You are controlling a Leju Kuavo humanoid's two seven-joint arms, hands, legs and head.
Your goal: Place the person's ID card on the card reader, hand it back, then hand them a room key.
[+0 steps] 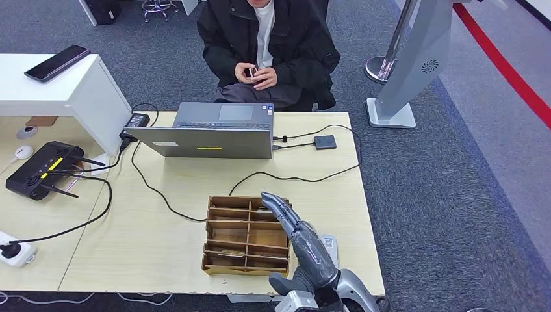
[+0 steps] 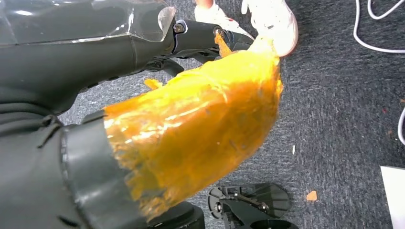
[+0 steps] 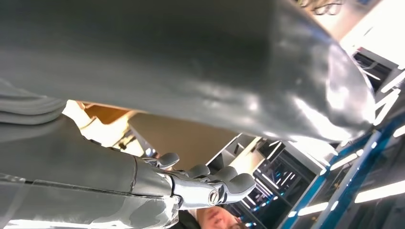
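Across the desk sits a person (image 1: 266,45) who pinches a small card (image 1: 252,73) in both hands at chest height. The black card reader (image 1: 325,142) lies on the desk right of the laptop, on a cable. My right hand (image 1: 292,229) is raised over the right side of a wooden divided box (image 1: 237,235), fingers stretched toward the person, with nothing in it. The right wrist view shows that hand (image 3: 200,183) with its fingers apart and bare. A white and blue card (image 1: 329,244) lies on the desk just beside my right forearm. My left hand (image 2: 191,129) hangs low over the carpet and holds nothing.
An open grey laptop (image 1: 221,133) stands at the desk's far edge with cables trailing across the top. A black antenna device (image 1: 42,169) and a power strip (image 1: 16,252) lie on the left. A white cabinet (image 1: 65,88) carries a phone. A grey stand (image 1: 406,71) rises at the back right.
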